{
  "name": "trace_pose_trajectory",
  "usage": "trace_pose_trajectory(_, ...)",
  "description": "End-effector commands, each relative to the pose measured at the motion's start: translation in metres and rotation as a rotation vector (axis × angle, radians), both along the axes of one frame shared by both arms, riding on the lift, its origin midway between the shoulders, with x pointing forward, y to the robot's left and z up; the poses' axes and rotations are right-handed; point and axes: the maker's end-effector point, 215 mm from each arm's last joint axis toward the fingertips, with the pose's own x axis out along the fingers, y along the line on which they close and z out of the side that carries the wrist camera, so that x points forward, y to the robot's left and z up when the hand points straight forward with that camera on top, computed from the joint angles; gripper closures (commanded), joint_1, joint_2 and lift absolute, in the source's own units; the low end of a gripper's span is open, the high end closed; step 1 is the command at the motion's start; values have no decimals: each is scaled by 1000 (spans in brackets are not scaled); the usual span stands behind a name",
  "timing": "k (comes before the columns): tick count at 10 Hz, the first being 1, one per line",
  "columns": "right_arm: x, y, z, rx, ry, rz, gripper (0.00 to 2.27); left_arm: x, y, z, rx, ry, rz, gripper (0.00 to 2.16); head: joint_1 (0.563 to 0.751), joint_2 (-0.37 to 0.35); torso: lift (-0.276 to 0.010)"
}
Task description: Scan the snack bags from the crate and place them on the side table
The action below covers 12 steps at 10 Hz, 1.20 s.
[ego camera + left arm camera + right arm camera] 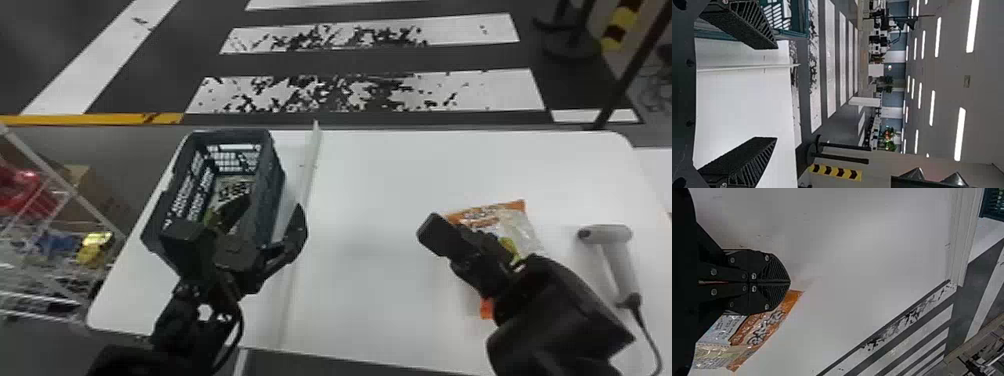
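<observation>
In the head view my left gripper [250,220] stands over the near end of the dark crate [278,185], its two fingers spread wide; in the left wrist view that gripper [775,94] holds nothing. A light bag with dark print [233,190] lies inside the crate, partly hidden by the arm. My right gripper [440,240] is over the table beside an orange and clear snack bag [517,225], which it partly covers. The right wrist view has this gripper [789,282] closed, fingertips together, with the bag [766,331] lying alongside and beneath it.
A grey handheld scanner [607,235] with a cable lies on the white table [370,180] at the right. A raised pale strip [305,200] runs between crate and bag. Wire shelving with coloured packs [97,245] stands at the left.
</observation>
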Motion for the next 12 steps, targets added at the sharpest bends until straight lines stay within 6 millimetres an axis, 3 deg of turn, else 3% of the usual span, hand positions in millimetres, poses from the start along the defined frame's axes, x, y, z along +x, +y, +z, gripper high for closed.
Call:
trace_pose_trajectory(1, 5, -6, 3, -7, -9, -13, 2253, 0, 0, 0, 0, 1, 0, 36, 695, 153, -50)
trace_pose_trajectory(3, 8, -16, -2, -25, 0, -32, 2253, 0, 0, 0, 0, 1, 0, 36, 695, 143, -50)
trace_pose_trajectory(5, 2, -11, 3, 2, -10, -33, 2250, 0, 0, 0, 0, -1, 0, 36, 695, 132, -50)
trace_pose_trajectory(6, -2, 7, 31, 114, -38, -42, 2202, 0, 0, 1, 0, -2, 0, 36, 695, 132, -50)
trace_pose_trajectory(7, -3, 8, 65, 269, -47, -95, 2000, 0, 0, 3, 0, -5, -1, 36, 695, 142, -50)
trace_pose_trajectory(8, -3, -13, 93, 356, -47, -166, 1470, -1, -1, 5, 0, -8, -2, 36, 695, 159, -50)
trace_pose_trajectory(9, -8, -35, 106, 428, -30, -218, 495, -1, -1, 6, 0, -10, -2, 36, 695, 154, -50)
trace_pose_trajectory(10, -8, -64, 111, 464, -38, -274, 90, 0, -1, 7, 1, -11, -3, 36, 695, 131, -50)
trace_pose_trajectory(12, -11, -126, 107, 502, -41, -394, 73, 1, -2, 7, 0, -11, -4, 36, 695, 77, -50)
